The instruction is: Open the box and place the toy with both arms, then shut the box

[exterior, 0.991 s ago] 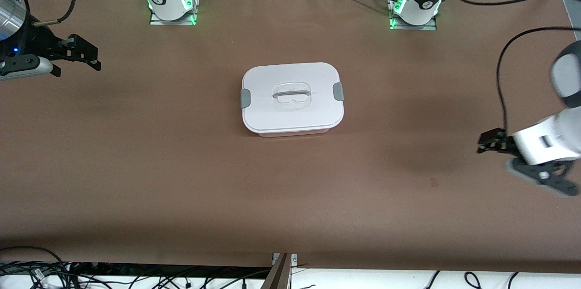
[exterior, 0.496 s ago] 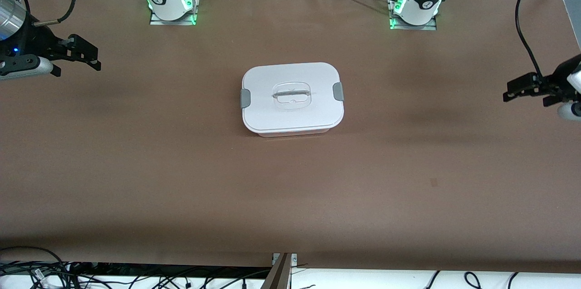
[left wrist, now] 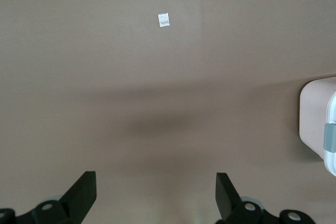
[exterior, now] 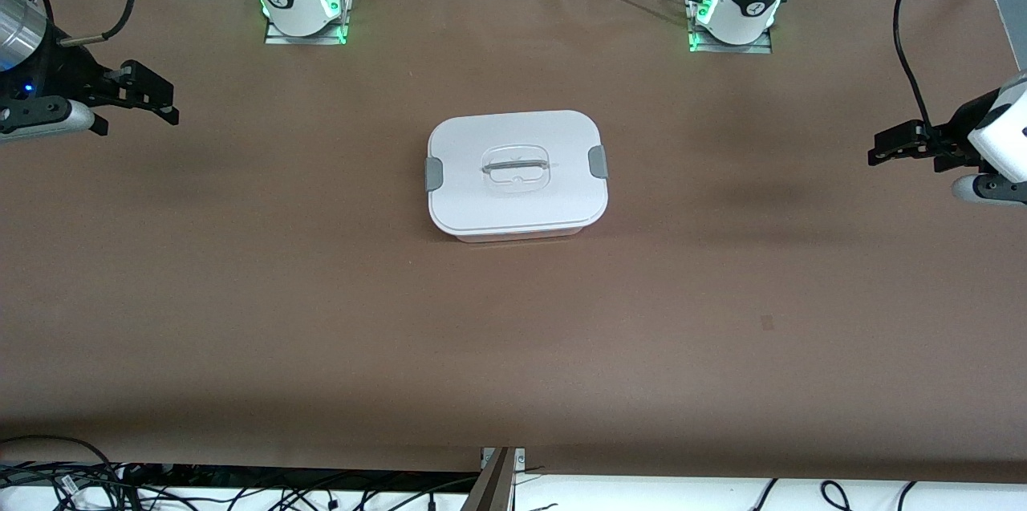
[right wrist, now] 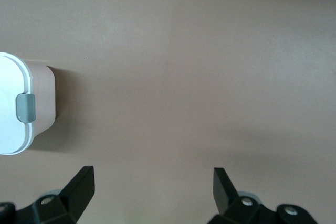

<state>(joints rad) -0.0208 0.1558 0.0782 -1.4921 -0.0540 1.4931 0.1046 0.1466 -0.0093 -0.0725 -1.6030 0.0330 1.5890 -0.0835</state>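
The box [exterior: 517, 174] stands at the middle of the table with its white lid on, grey side clips down and the clear handle on top. Its pink wall and a grey clip show in the left wrist view [left wrist: 317, 124] and the right wrist view [right wrist: 26, 108]. The toy is out of view. My left gripper [exterior: 886, 152] is open and empty over the bare table at the left arm's end. My right gripper [exterior: 156, 98] is open and empty over the table at the right arm's end. Both are well apart from the box.
A small pale patch [exterior: 768, 322] marks the brown table cover nearer the front camera toward the left arm's end; it also shows in the left wrist view [left wrist: 164, 20]. Cables [exterior: 72, 479] lie along the table's near edge.
My left gripper has swung up from over the near part of the table to level with the box, then a little toward the box. The right arm and the box have not moved.
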